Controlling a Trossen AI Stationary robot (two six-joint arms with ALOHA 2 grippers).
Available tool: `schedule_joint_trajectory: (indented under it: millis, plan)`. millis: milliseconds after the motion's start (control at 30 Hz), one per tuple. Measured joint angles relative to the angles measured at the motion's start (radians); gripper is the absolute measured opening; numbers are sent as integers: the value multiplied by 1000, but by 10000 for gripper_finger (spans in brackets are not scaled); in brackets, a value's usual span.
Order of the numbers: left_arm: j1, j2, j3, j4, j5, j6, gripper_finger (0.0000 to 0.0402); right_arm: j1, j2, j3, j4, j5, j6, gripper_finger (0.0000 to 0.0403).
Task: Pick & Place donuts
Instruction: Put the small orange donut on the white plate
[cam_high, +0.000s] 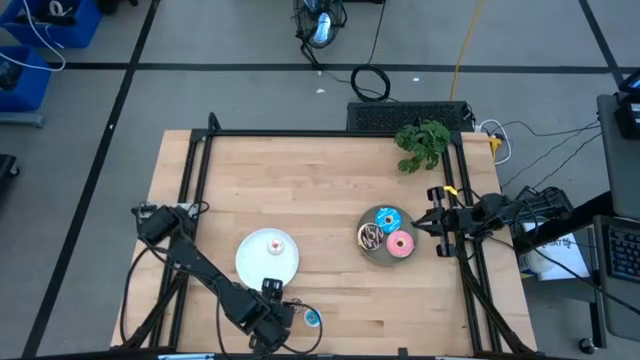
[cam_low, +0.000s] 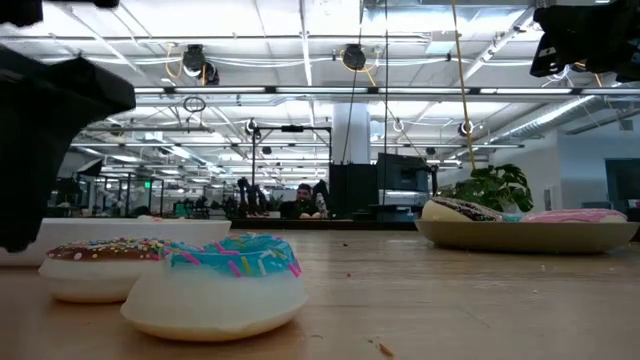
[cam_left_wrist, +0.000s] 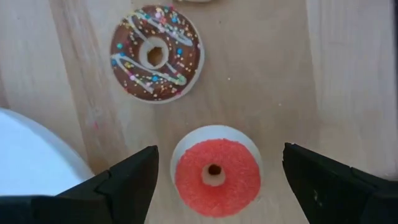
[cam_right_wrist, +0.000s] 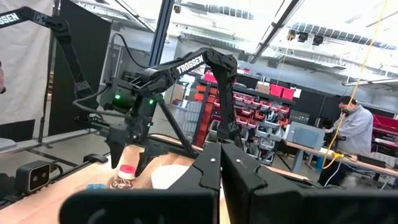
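Seven donuts in all. One pale pink donut (cam_high: 275, 245) lies on the white plate (cam_high: 255, 272). Three tiny ones lie on the bench (cam_high: 330, 180) just beside that plate: one red donut (cam_left_wrist: 216, 177), one brown sprinkled donut (cam_left_wrist: 157, 55) and one blue-iced donut (cam_high: 312, 318). Three larger ones sit well apart from the white plate, on the grey plate (cam_high: 380, 259): one blue white-striped donut (cam_high: 388, 217), one dark brown donut (cam_high: 371, 237) and one pink donut (cam_high: 401, 245). There are two plates, two end effectors, namely the left end effector (cam_left_wrist: 219, 154) and the right end effector (cam_right_wrist: 221, 158), and one leafy sprig (cam_high: 423, 142).
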Motion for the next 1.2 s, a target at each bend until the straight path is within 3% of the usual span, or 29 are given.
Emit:
schedule_joint_trajectory:
  millis: [367, 867, 1000, 1200]
  plan:
    - [7, 47, 5, 14, 61, -15, 331, 0, 16, 0, 2, 24, 1, 0]
    - [29, 22, -2, 1, 92, 1, 146, 0, 16, 0, 2, 24, 3, 0]
    - [43, -34, -3, -3, 100, -9, 127, 0, 16, 0, 2, 24, 3, 0]
    - [58, -164, -3, -28, 73, -24, 136, 0, 16, 0, 2, 24, 3, 0]
